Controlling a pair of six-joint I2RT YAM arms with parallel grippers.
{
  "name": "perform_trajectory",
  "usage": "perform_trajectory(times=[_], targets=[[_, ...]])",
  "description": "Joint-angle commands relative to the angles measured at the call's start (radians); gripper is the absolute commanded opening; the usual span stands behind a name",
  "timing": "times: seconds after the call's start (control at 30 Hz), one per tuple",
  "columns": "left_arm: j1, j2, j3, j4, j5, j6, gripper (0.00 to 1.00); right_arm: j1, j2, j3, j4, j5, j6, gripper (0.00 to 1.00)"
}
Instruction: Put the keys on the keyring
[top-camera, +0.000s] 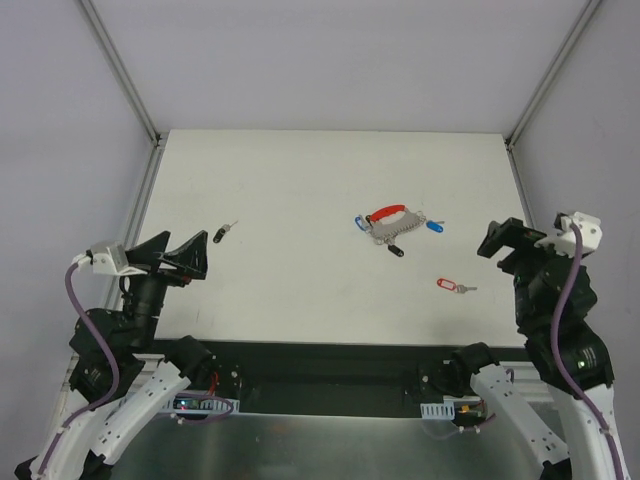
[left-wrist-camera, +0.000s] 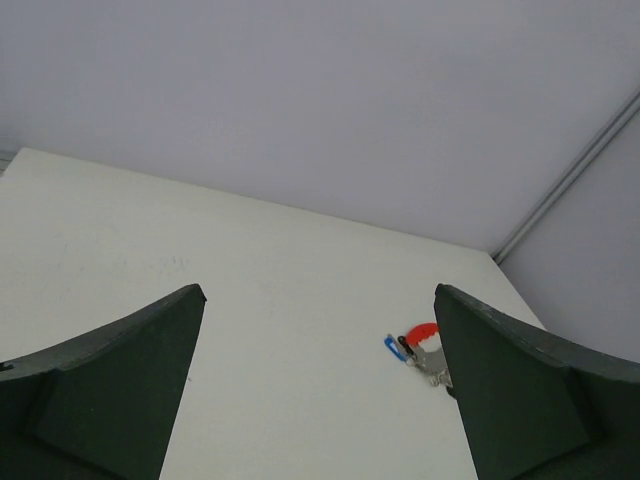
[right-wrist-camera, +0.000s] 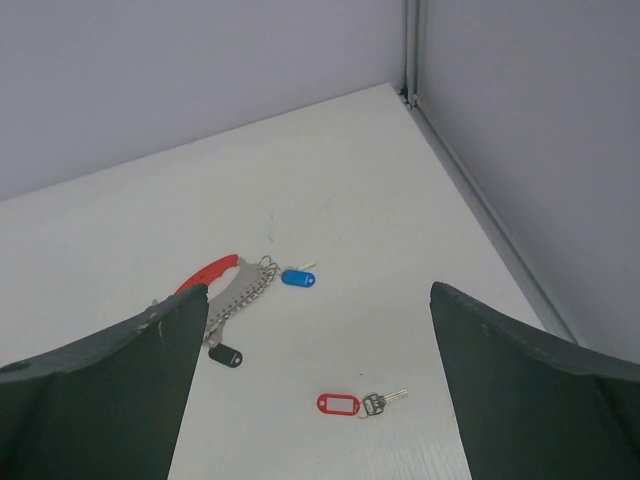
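The keyring (top-camera: 392, 228) lies right of the table's middle, a grey metal loop with a red band (top-camera: 388, 212), blue tags (top-camera: 434, 226) at both ends and a black tag (top-camera: 395, 249) at its near side. One small key (top-camera: 224, 233) with a black head lies alone at the left. My left gripper (top-camera: 178, 255) hovers open just near-left of that key, which its wrist view misses; that view has the keyring (left-wrist-camera: 428, 352) beside the right finger. My right gripper (top-camera: 512, 240) stands open and empty, right of the keyring (right-wrist-camera: 238, 290).
A red-tagged key (top-camera: 455, 287) lies near-right of the keyring, between the right gripper's fingers in the wrist view as the red-tagged key (right-wrist-camera: 352, 403). Grey enclosure walls and metal corner posts (top-camera: 530, 100) bound the white table (top-camera: 300, 180).
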Motion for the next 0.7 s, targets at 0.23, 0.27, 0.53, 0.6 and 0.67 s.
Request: perform_trajectory(times=[0.23, 0.27, 0.53, 0.6, 0.67], targets=[[0.010, -0.126, -0.065, -0.004, -0.206, 0.180, 0.99, -0.004, -0.346, -0.248, 0.114, 0.205, -0.208, 0.96], [0.009, -0.129, -0.077, -0.001, -0.207, 0.185, 0.99, -0.004, -0.362, -0.267, 0.127, 0.222, -0.208, 0.96], [0.010, -0.267, -0.183, 0.036, -0.147, 0.249, 0.99, -0.004, -0.443, -0.388, 0.212, 0.305, -0.193, 0.96], [0.012, -0.268, -0.201, 0.036, -0.169, 0.249, 0.99, -0.004, -0.465, -0.405, 0.226, 0.305, -0.187, 0.96], [0.018, -0.268, -0.206, 0.034, -0.166, 0.274, 0.99, -0.002, -0.479, -0.422, 0.232, 0.301, -0.179, 0.96]])
